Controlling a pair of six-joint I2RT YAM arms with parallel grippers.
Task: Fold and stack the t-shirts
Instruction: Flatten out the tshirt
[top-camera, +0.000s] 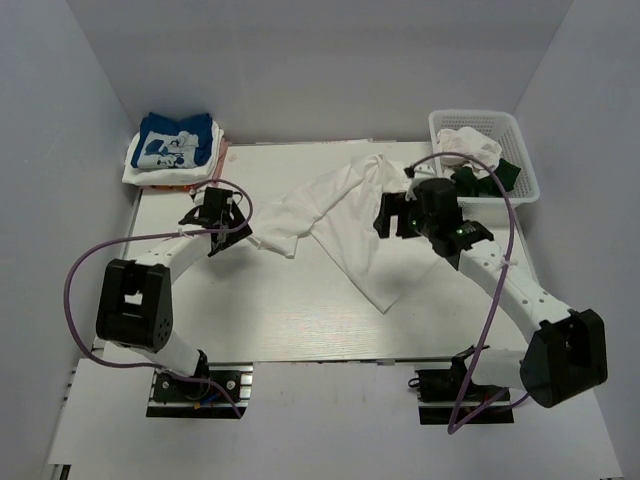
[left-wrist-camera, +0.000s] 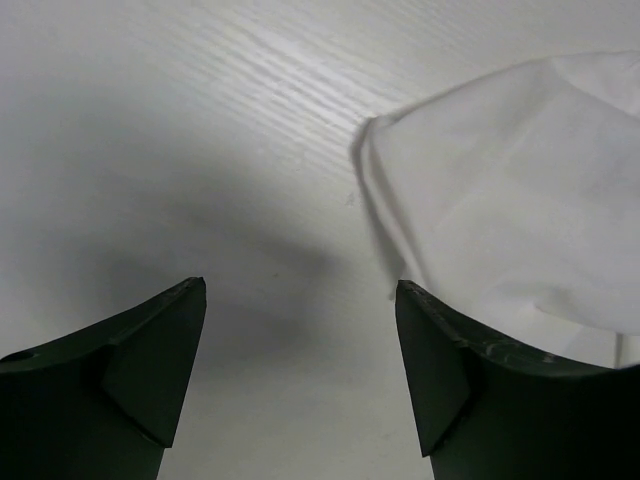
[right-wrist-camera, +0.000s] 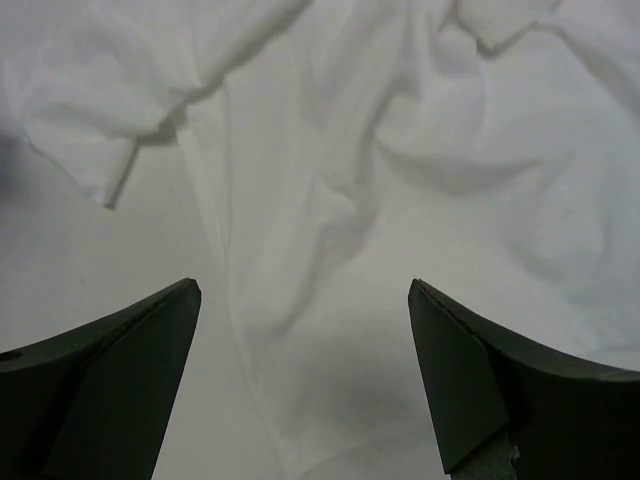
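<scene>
A crumpled white t-shirt (top-camera: 335, 215) lies spread across the middle of the table. My left gripper (top-camera: 222, 222) is open and empty just left of the shirt's left end; that end shows in the left wrist view (left-wrist-camera: 520, 210), beside the right fingertip (left-wrist-camera: 430, 330). My right gripper (top-camera: 392, 217) is open and empty over the shirt's right side, with wrinkled white cloth (right-wrist-camera: 330, 230) below its jaws. A folded stack topped by a blue shirt with white cartoon print (top-camera: 175, 140) sits at the back left. No red logo shows.
A white basket (top-camera: 520, 150) at the back right holds white and dark green cloth (top-camera: 470, 150). White walls close the table at back and sides. Purple cables loop over both arms.
</scene>
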